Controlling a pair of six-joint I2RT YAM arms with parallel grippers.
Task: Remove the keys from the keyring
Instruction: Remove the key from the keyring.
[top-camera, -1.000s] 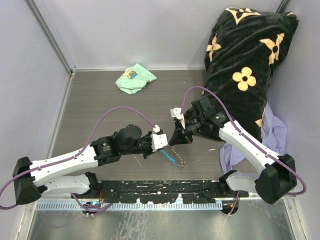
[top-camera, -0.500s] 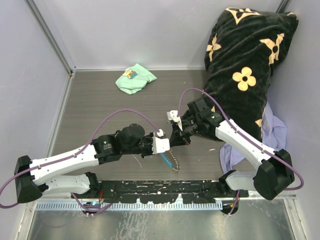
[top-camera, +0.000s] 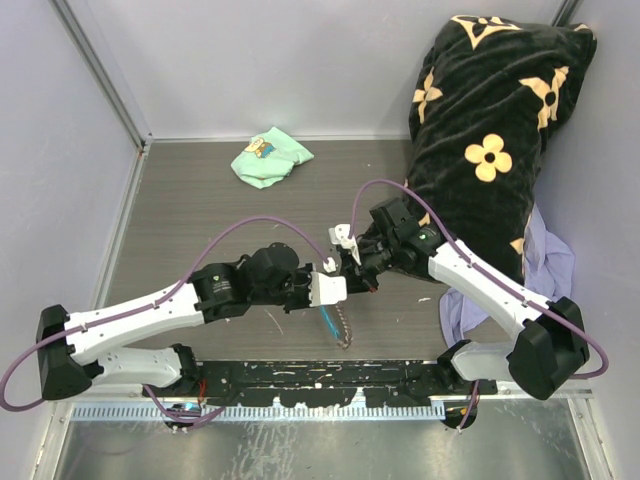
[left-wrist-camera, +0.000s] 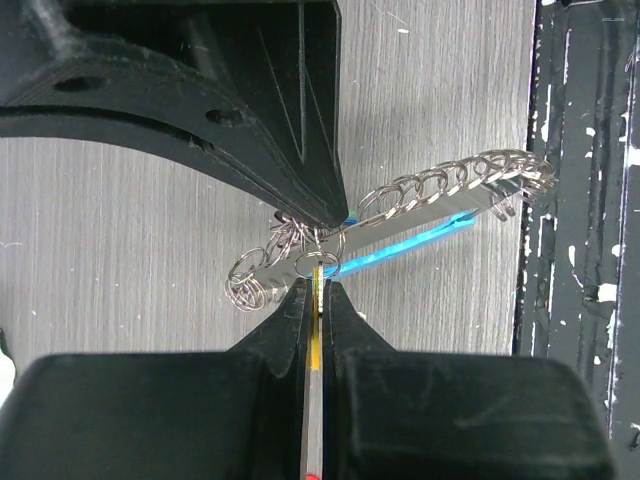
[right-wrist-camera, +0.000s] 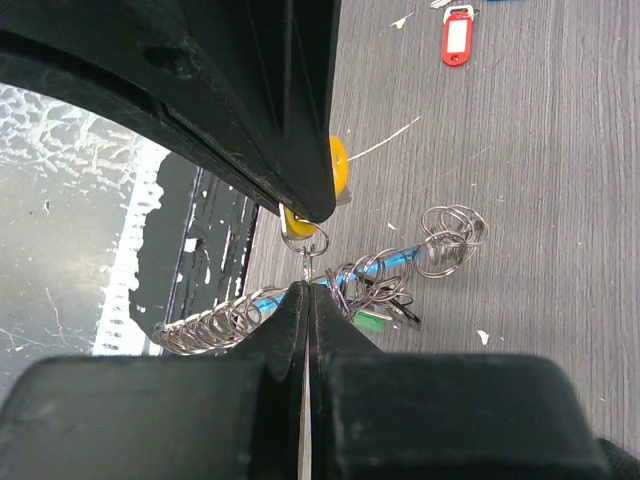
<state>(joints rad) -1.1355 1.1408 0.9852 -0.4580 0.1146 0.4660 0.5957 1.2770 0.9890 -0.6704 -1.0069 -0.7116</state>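
Above woodgrain table (left-wrist-camera: 120, 250), left jaws pinching yellow-tagged key (right-wrist-camera: 338, 168), right jaws pinching silvery keyring (right-wrist-camera: 372, 283), looped chain (left-wrist-camera: 450, 180) trailing.

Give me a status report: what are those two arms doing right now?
Both grippers shut. Left gripper pinches yellow-tagged key, right gripper pinches keyring, tips nearly touching. Red-tagged key lies apart on table. Nothing in the way.

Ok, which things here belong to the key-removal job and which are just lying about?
Job: keyring with its chain and sky-blue fob; yellow-tagged key, pinched in the left gripper; right gripper, shut on the keyring; green tag in the bunch; red tag, lying loose.
Lying about: mint-green cloth; black flowered blanket; lilac cloth.
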